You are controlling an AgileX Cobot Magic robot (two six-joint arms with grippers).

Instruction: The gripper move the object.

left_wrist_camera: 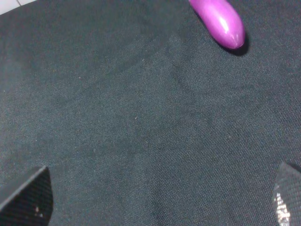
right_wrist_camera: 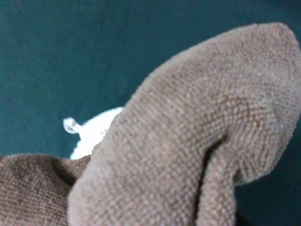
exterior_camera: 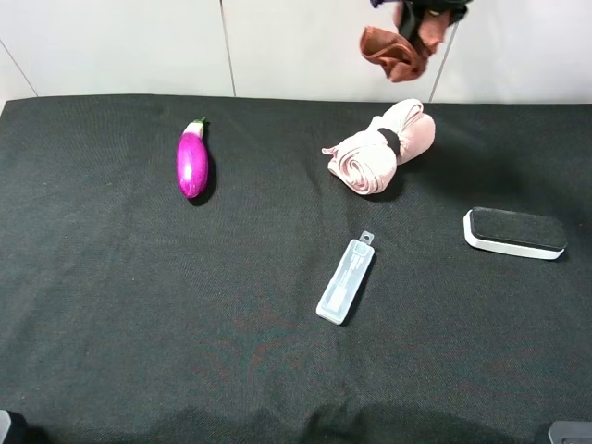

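**Rust cloth aloft over the pink bundle; the carry calls for a clean line and a low release**

Taking the pink bundle as the marker, the purple eggplant lies well to its left on the black table. The left gripper hangs over bare table near that eggplant. Its two fingertips stand wide apart and nothing is between them. A clear plastic case lies nearer the camera than the bundle and slightly left of it.

The object, a small rust-brown cloth, hangs in the air just beyond the bundle, clear of the table and apart from the bundle. The right gripper has it from above. The jaws are closed on a fold, with the rest of the cloth drooping below. In the right wrist view the cloth fills about half of the picture, so the fingers themselves are hidden there. A white-edged black eraser lies to the right of the bundle and nearer the camera.

The step in hand appears to be the carry. The pictures do not show where the cloth is meant to go. To do it well, the arm should stay high enough that the drooping folds do not brush the bundle. It should choose bare table away from the case and the eraser. It should come down until the cloth rests on the surface before the jaws part. Soft fabric can snag on a finger, so a straight lift afterwards is wise.
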